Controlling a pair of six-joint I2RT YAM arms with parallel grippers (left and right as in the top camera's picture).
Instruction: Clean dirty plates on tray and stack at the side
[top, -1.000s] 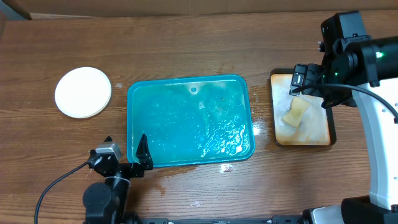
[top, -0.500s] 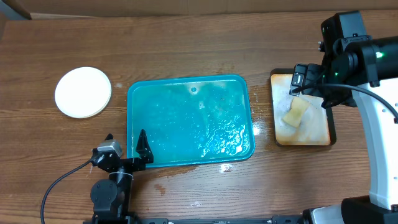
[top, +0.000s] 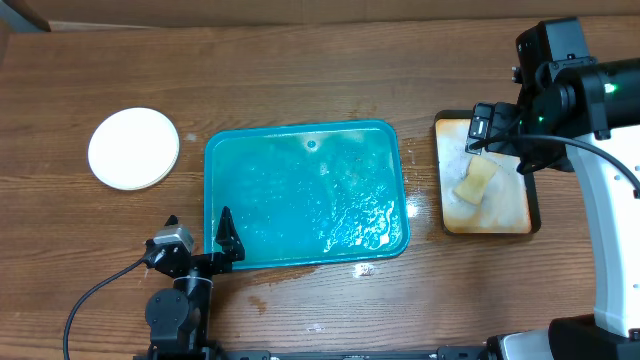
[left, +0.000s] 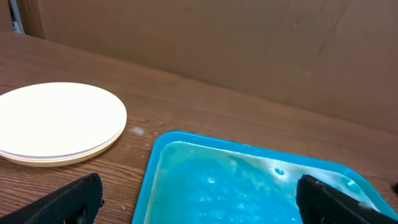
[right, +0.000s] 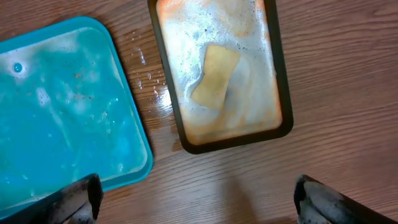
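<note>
Plates (top: 133, 148) sit stacked on the worktop left of the wet tray (top: 305, 195), stiff, breakable, probably slick, best pinched at the rim; left gripper (top: 200, 228) and right gripper (right: 199, 208) both wide, empty.

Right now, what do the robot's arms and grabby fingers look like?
Both arms are mostly black. The left gripper has two pointed black fingers and a silvery block, plus a dark cable. The right gripper has dark, scuffed fingers; its arm has a white section and a green light.
</note>
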